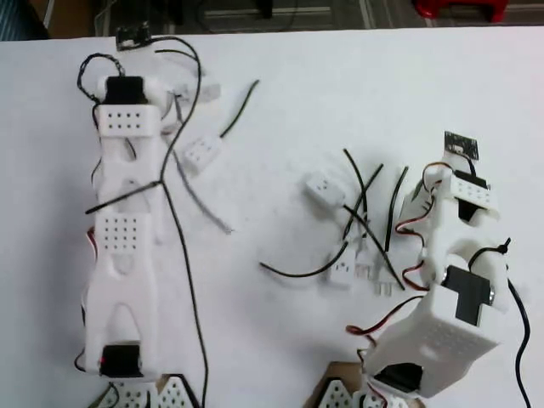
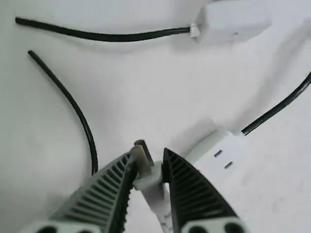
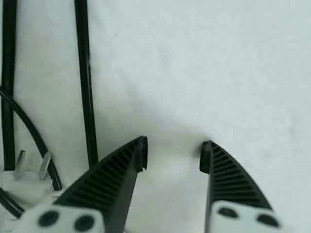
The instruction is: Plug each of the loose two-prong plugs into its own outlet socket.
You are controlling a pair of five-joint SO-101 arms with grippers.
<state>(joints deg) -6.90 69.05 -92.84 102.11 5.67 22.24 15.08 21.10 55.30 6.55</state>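
My left gripper [image 2: 148, 156] is shut on a white two-prong plug [image 2: 148, 180], whose prongs stick out past the fingertips. Just beside it lies a white outlet socket [image 2: 219, 156] with two slots and a black cable. A second socket [image 2: 234, 17] lies farther off. In the high view the left gripper [image 1: 172, 115] is at the far left, between two sockets [image 1: 202, 151] [image 1: 204, 89]. My right gripper [image 3: 172, 148] is open over bare table, with a loose plug [image 3: 26, 177] beside it. Two loose plugs [image 1: 340, 272] [image 1: 381, 280] lie near the middle.
A third socket [image 1: 325, 189] lies mid-table among crossing black cables [image 1: 365, 204]. A small circuit board [image 1: 133, 37] sits at the far edge, another [image 1: 461, 145] by the right arm. White printed parts [image 1: 340, 395] stand at the near edge.
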